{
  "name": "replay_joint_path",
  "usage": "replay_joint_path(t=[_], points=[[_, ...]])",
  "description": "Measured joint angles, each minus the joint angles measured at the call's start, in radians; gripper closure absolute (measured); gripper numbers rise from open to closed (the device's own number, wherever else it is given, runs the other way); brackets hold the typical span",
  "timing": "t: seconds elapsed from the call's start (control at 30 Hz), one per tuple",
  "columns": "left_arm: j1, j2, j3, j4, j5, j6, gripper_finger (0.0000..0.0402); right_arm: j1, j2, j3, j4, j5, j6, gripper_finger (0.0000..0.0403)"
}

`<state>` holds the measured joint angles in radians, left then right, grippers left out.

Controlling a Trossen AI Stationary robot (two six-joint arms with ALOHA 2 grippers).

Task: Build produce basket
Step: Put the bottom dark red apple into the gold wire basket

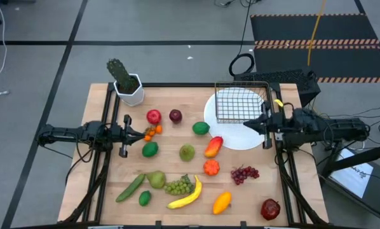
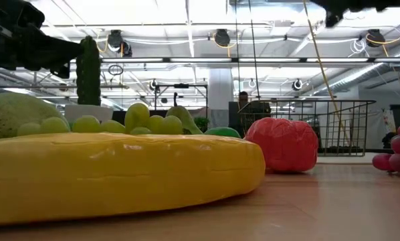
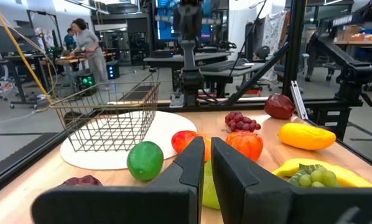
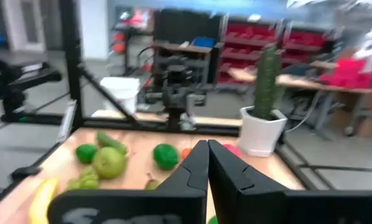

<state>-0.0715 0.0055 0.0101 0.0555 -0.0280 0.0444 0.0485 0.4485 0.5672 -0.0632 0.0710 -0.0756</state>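
Note:
The wire basket stands on a white round plate at the table's far right. The produce lies loose on the wood: a red apple, a lime, a mango, an orange, purple grapes, a banana, a cucumber and others. My left gripper hangs level at the left, shut and holding nothing, beside small oranges. My right gripper is shut with nothing in it, level above the plate at the basket's near side.
A potted cactus in a white pot stands at the far left corner. A dark red apple and a yellow mango lie near the front right edge. Bare wood shows along the left edge. People work in the room beyond.

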Motion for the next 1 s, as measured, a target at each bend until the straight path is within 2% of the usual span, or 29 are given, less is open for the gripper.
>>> replay_joint_path(t=[0.17,0.53,0.7,0.87,1.0], points=[[0.0,0.0,0.0,0.0,0.0,0.0,0.0369,0.002,0.206,0.252,-0.131,-0.077,0.018,0.0403],[0.0,0.0,0.0,0.0,0.0,0.0,0.0369,0.061,0.596,0.853,-0.613,-0.069,0.038,0.0403],[0.0,0.0,0.0,0.0,0.0,0.0,0.0369,0.085,0.745,1.1,-0.798,-0.018,0.103,0.0403],[0.0,0.0,0.0,0.0,0.0,0.0,0.0369,0.086,0.85,1.286,-0.988,-0.02,0.186,0.0403],[0.0,0.0,0.0,0.0,0.0,0.0,0.0369,0.086,0.902,1.378,-1.075,-0.02,0.229,0.0403]])
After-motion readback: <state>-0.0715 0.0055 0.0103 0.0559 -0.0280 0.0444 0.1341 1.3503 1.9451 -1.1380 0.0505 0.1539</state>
